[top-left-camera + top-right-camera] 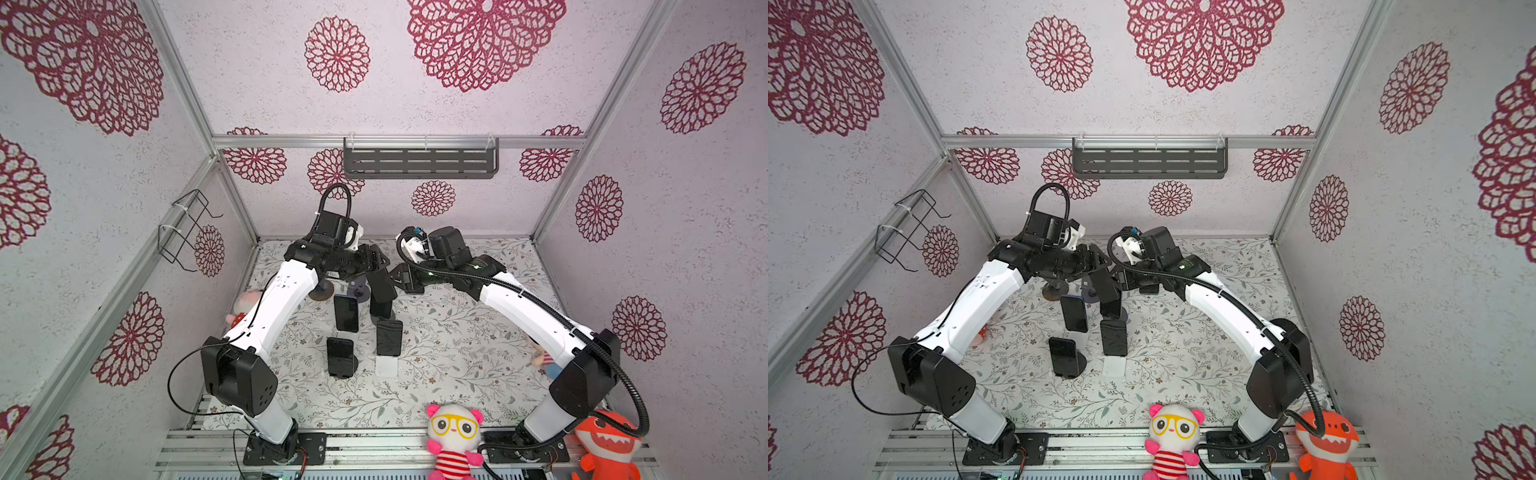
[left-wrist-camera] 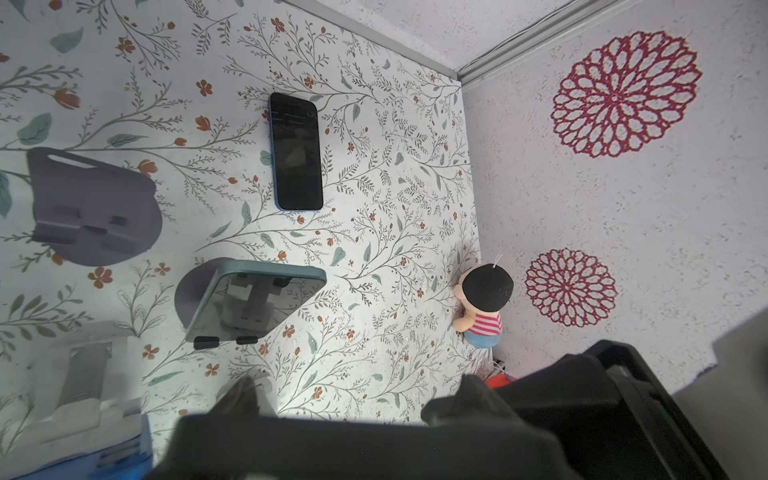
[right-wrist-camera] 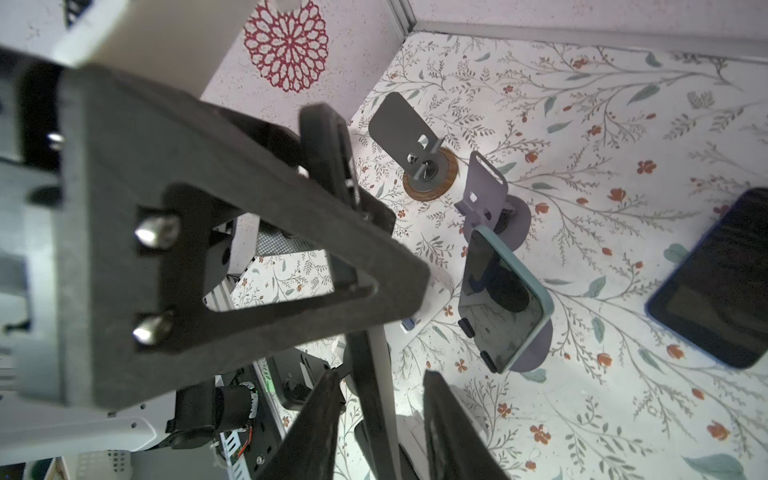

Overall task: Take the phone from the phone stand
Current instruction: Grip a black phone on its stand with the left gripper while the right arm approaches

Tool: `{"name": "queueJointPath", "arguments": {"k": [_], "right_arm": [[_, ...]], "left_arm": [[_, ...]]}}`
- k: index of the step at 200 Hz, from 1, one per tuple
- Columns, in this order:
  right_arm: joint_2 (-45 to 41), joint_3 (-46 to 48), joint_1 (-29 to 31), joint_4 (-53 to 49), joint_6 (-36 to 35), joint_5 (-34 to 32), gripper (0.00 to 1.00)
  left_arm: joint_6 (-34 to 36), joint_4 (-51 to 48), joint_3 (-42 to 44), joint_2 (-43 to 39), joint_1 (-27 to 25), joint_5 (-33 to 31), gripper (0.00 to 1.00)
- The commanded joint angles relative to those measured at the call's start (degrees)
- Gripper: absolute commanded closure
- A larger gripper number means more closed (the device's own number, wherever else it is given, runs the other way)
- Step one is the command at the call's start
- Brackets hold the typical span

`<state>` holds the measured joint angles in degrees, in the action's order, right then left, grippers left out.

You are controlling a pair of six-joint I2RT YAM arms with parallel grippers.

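A dark phone [image 3: 374, 395] shows edge-on in the right wrist view, standing upright between the fingers of my right gripper [image 3: 380, 376]. One finger is close against it and a strip of light shows beside the other. The phone stand under it is almost wholly hidden. In both top views this phone [image 1: 381, 306] is the dark slab below the two wrists at the table's middle back. My right gripper [image 1: 401, 279] reaches it from the right. My left gripper holds it from the left, and my right gripper is closing on it.
A teal-cased phone [image 3: 503, 299] leans on a round stand, and a blue phone [image 2: 296, 151] lies flat. An empty purple stand [image 3: 486, 187] and a wooden-based stand [image 3: 428, 170] are at the back. Two more phones [image 1: 340, 355] [image 1: 389, 337] stand in front. Plush toys [image 1: 453, 436] [image 1: 606, 444] line the front edge.
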<state>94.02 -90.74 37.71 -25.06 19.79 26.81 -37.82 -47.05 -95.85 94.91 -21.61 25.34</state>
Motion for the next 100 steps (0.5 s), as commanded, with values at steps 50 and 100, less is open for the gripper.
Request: {"name": "queueJointPath", "arguments": {"k": [50, 100], "right_arm": [[1.3, 0.1, 0.4, 5.1, 1.4, 1.5, 0.73], [1.6, 1.6, 0.5, 7.5, 2.2, 0.8, 0.86]], "left_arm": [[-1.2, 3.5, -1.7, -1.8, 0.1, 1.5, 0.76], [-1.7, 4.3, -1.6, -1.8, 0.2, 1.9, 0.75]]}}
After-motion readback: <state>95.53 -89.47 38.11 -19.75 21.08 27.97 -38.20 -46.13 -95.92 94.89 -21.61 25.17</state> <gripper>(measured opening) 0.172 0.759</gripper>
